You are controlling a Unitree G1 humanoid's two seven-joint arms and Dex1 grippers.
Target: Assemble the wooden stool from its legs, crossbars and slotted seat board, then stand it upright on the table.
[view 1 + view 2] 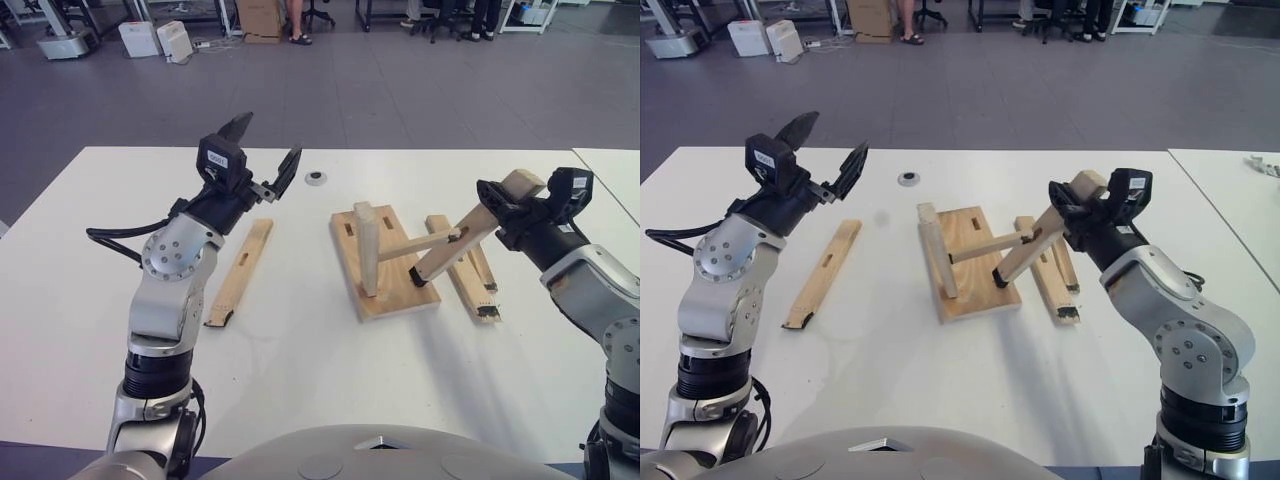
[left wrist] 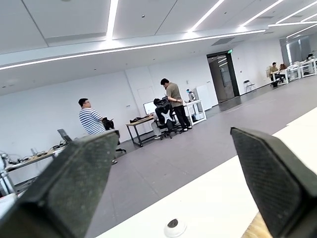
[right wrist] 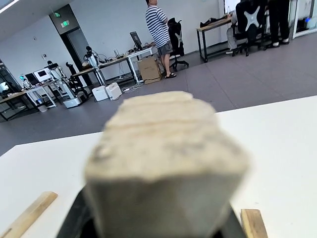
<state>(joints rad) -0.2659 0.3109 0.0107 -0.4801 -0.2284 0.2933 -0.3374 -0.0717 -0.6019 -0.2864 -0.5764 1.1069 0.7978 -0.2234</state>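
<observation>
Our right claw (image 1: 508, 212) grips the tilted leg (image 1: 455, 249), lower end over the seat board (image 1: 398, 296) on the bench (image 1: 300, 380); we should square it to its slot before pressing; left claw (image 1: 262, 160) gapes wide, raised.

The left gripper (image 2: 174, 134) takes up the foreground, its two black, textured fingers (image 2: 74, 183) spread wide apart with nothing between them. In the gap lies the white table (image 2: 223, 198), with a small round disc (image 2: 174, 227) on it and a sliver of a wooden piece (image 2: 253, 230) just beside one finger. Farther back are grey floor (image 2: 163, 173), a desk (image 2: 141, 124), a doorway (image 2: 223, 69) and light strips (image 2: 111, 15).
</observation>
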